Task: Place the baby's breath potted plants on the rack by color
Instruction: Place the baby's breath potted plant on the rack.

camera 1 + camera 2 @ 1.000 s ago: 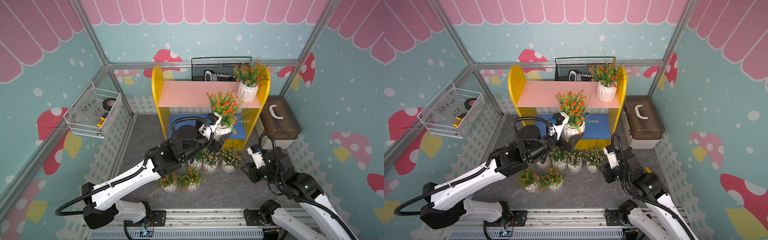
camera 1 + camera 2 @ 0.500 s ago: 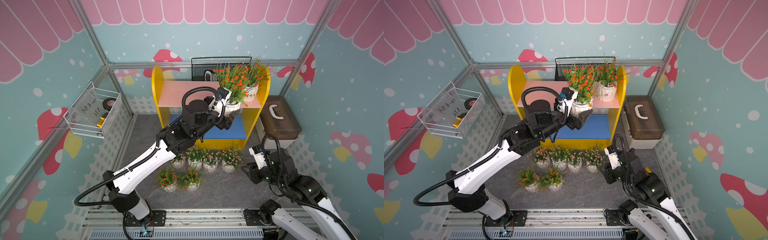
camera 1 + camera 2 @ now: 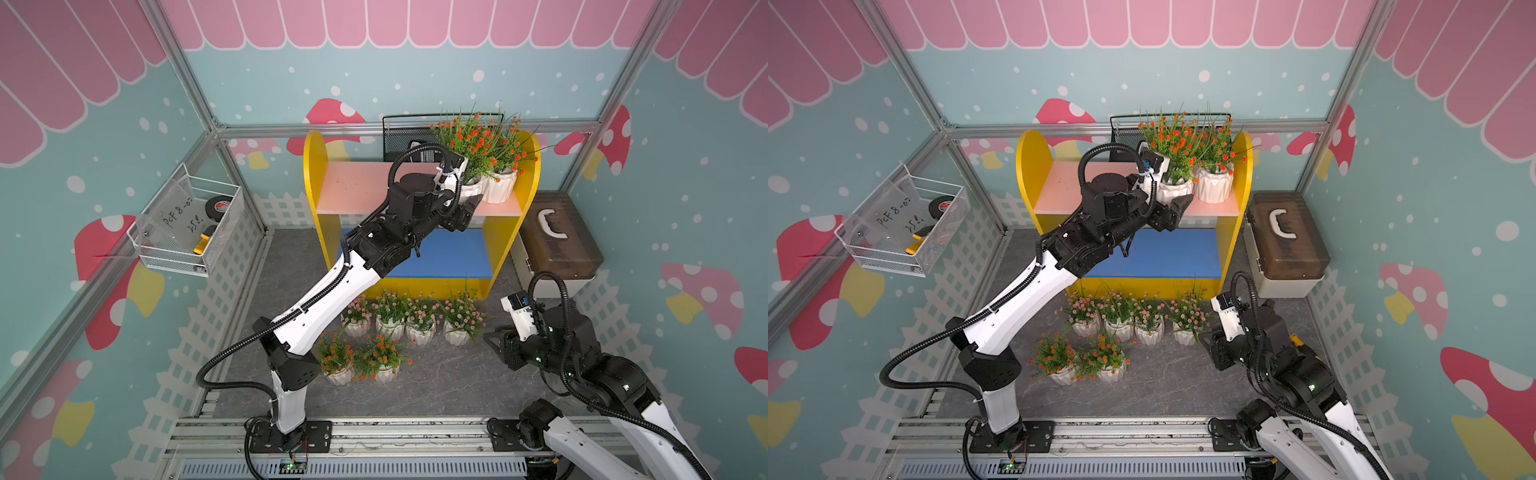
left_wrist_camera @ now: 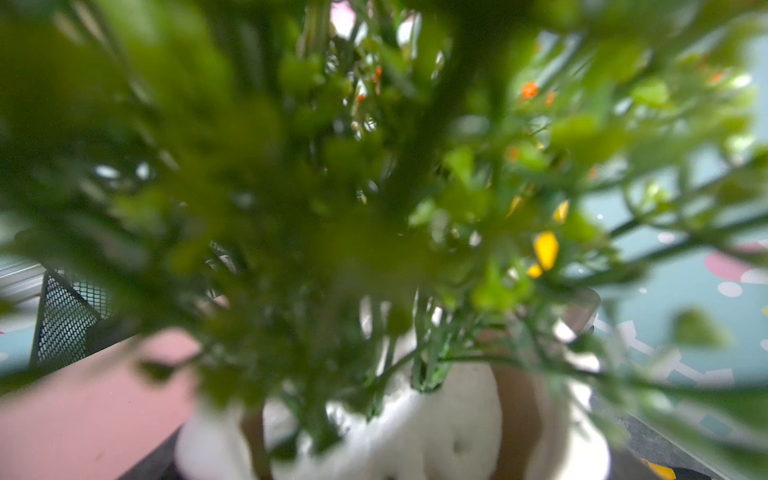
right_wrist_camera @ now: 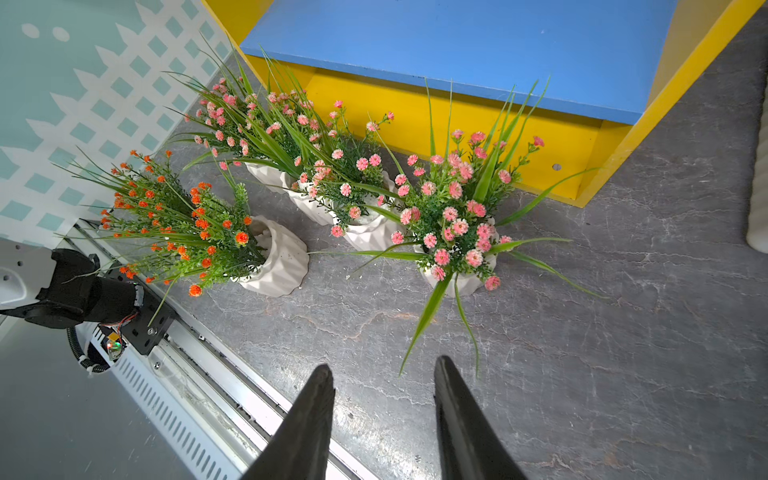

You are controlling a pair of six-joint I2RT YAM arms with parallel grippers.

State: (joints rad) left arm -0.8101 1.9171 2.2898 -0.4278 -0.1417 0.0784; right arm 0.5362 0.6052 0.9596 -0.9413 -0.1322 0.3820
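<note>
I see left gripper (image 3: 463, 192) clamped on an orange plant (image 3: 469, 145) at the pink shelf (image 3: 357, 191) of the rack (image 3: 314, 178), pot just beside the second orange plant (image 3: 505, 185) at the shelf's right end; I can't tell if its base is down. Left wrist cam is mostly blur. My right gripper (image 5: 383, 365) is spread and empty, well above the floor (image 5: 623, 332) near four pink plants (image 3: 415, 318) lined up before the blue shelf (image 3: 449, 253); two more orange plants (image 3: 361, 361) stand in front of those
</note>
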